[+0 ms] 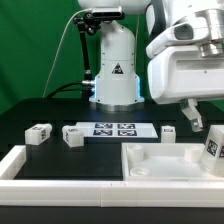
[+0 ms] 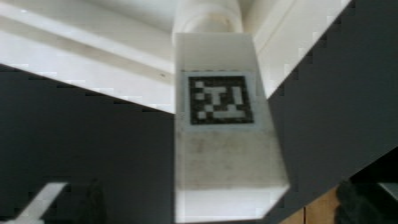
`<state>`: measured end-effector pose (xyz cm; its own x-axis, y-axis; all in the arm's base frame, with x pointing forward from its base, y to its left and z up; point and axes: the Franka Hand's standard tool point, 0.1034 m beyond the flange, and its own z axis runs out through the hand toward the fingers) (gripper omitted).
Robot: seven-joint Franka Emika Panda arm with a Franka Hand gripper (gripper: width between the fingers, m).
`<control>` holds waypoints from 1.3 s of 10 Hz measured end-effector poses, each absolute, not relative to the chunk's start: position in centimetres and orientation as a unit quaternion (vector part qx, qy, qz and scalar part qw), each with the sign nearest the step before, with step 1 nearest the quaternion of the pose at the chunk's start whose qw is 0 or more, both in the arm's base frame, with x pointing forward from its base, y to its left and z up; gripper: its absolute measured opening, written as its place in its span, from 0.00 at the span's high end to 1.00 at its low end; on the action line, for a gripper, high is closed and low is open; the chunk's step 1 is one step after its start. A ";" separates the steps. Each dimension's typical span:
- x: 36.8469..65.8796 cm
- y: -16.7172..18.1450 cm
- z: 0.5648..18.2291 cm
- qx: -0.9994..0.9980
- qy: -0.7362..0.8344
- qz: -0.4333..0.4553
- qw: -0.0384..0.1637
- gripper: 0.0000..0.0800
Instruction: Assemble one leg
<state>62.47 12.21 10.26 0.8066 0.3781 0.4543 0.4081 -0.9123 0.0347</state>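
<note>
**So, leg looks seated in the corner: check it before you back off**

Honestly, the leg (image 2: pixel 228 110) you care about fills the wrist view: a tall white post with a square tag on its face, standing on the white recessed panel (image 1: pixel 150 160). In the exterior view it's the tagged block at the 3 o'clock edge of the frame (image 1: pixel 213 147), in the panel's corner and partly cut off. The gripper (image 1: pixel 190 118) hangs just above and beside it with its fingers spread wide, holding nothing.

If you're going to twist it home, I'd come down square over the post, close on the flat faces rather than the edges, and keep it upright while turning, since a tilt would likely cross the thread.

Three other legs lie on the black table: one at 9 o'clock (image 1: pixel 39 132), one just beside the marker board (image 1: pixel 72 135), one near the panel's back edge (image 1: pixel 168 131).

Heads up: you can't see the leg's base or whether it's fully seated, and the wrist view is blurry and shows both fingertips only at the bottom corners.
</note>
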 end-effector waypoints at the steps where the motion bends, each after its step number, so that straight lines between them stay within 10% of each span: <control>1: 62.2 11.9 9.2 -0.956 -0.206 -0.207 0.036 0.19; 6: 61.7 13.0 8.8 -0.975 -0.213 0.026 0.060 0.19; 13: 62.1 13.0 8.7 -0.975 -0.212 0.028 0.062 0.30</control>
